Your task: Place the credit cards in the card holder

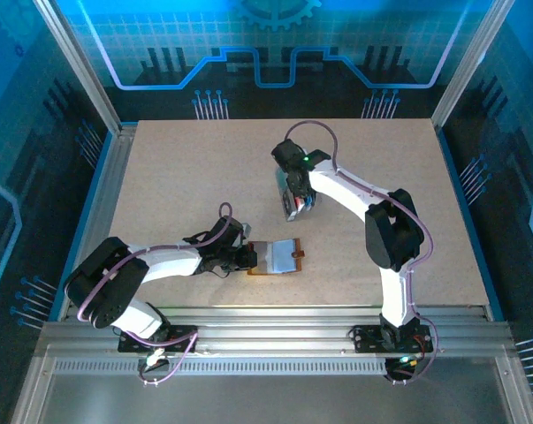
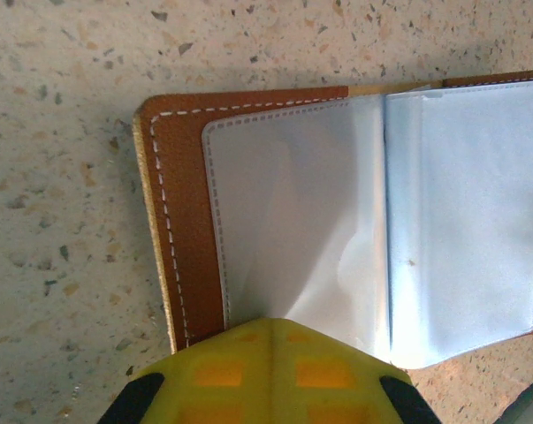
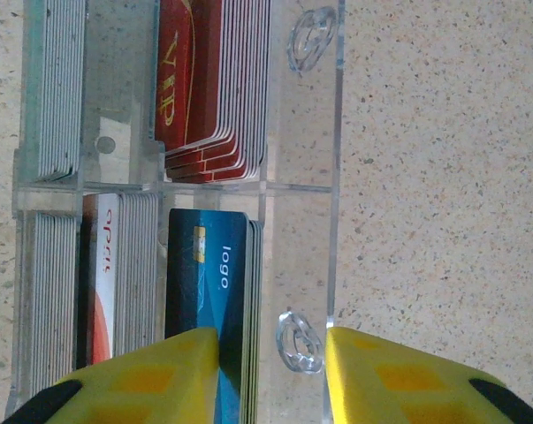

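Note:
The card holder [image 1: 279,256] lies open on the table, brown leather [image 2: 182,230] with pale clear sleeves facing up. My left gripper [image 1: 246,256] is shut, its yellow tips [image 2: 279,331] resting together on the holder's near edge. The credit cards stand in stacks in a clear tray [image 1: 294,205]: a blue one marked "logo" [image 3: 204,274], red ones [image 3: 195,88], a white and red one [image 3: 102,265]. My right gripper [image 3: 273,353] hangs over the tray, open. One of its fingers [image 3: 151,380] lies against the blue card's face, the other sits by the tray's outer wall.
The clear tray's walls [image 3: 301,187] split it into several compartments, with grey card stacks [image 3: 58,88] on the left. Bare speckled tabletop [image 3: 443,177] lies to the tray's right. Metal rails and blue panels [image 1: 89,159] border the table.

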Controlling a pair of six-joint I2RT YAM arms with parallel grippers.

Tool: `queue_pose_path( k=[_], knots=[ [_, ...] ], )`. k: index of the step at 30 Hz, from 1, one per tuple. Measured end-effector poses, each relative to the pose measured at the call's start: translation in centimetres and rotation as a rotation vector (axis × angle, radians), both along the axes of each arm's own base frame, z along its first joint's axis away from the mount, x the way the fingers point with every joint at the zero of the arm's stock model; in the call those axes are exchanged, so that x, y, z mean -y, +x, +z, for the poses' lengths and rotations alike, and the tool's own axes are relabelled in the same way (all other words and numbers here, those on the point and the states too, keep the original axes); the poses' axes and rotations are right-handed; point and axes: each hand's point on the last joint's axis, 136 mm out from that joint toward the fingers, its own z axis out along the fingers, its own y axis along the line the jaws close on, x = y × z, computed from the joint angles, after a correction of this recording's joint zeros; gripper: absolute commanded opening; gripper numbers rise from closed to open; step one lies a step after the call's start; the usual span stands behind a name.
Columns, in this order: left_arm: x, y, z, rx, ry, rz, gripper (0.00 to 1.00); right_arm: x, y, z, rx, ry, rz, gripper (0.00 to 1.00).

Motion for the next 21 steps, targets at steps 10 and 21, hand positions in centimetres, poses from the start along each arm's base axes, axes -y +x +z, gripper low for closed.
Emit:
queue_pose_path(
  k=[10, 21],
  knots=[
    [0.01, 0.0, 0.01, 0.0, 0.0, 0.0, 0.0, 0.27, 0.11, 0.47, 0.004, -0.024, 0.008, 0.26],
    [0.01, 0.0, 0.01, 0.0, 0.0, 0.0, 0.0, 0.23, 0.19, 0.71, 0.007, -0.028, 0.014, 0.17]
  ],
)
